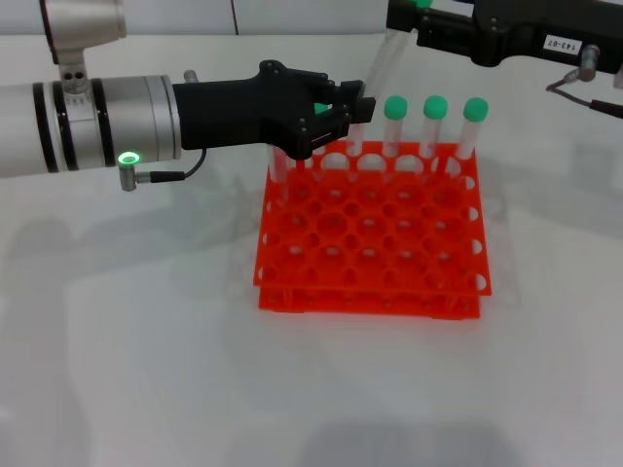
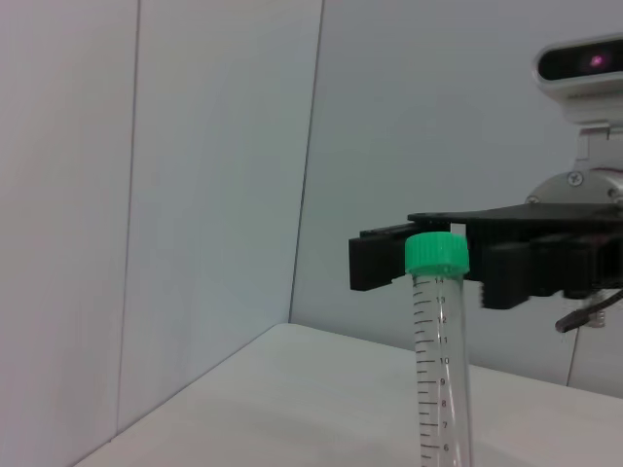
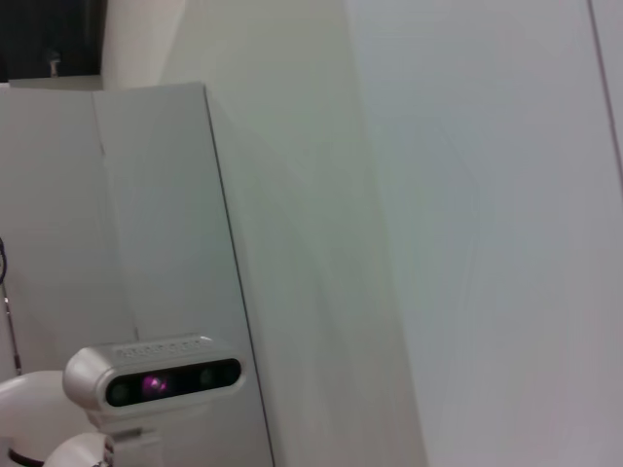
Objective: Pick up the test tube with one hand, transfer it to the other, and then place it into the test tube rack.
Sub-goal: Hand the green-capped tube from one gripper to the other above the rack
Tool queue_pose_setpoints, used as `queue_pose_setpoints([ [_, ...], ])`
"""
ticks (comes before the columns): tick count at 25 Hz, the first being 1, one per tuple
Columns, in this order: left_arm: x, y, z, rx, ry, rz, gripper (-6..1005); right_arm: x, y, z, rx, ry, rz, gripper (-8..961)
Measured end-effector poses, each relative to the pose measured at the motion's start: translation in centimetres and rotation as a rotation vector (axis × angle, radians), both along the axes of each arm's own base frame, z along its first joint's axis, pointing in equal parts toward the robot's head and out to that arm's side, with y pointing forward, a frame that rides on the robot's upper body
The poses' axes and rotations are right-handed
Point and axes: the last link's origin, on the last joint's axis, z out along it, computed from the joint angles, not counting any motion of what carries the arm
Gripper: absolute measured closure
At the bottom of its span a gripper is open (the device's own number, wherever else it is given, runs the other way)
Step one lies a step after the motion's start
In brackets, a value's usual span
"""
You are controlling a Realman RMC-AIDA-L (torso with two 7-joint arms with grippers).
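The orange-red test tube rack (image 1: 370, 243) stands mid-table. My left gripper (image 1: 352, 109), black and unlabelled, hovers over the rack's back left corner, shut on the lower part of a slim clear test tube (image 1: 382, 66). The tube slants up to my right gripper (image 1: 409, 24), which carries a white number label (image 1: 563, 44) and sits at the tube's green cap. In the left wrist view the tube (image 2: 440, 370) rises with its cap level with the right gripper (image 2: 438, 263). The right wrist view shows only walls and a camera.
Three green-capped tubes (image 1: 435, 105) stand in the rack's back row on the right. Another clear tube (image 1: 282, 165) stands at its back left, partly hidden by my left gripper. A dark cable (image 1: 584, 92) hangs at the far right.
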Motion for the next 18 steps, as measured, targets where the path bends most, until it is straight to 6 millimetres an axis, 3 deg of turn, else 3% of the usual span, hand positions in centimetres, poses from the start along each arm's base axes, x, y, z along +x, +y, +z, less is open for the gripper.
queue_pose_setpoints([
  [18,-0.01,0.0,0.0,0.0,0.001,-0.001,814,-0.31,0.18,-0.09,-0.002,-0.008,0.005,685],
])
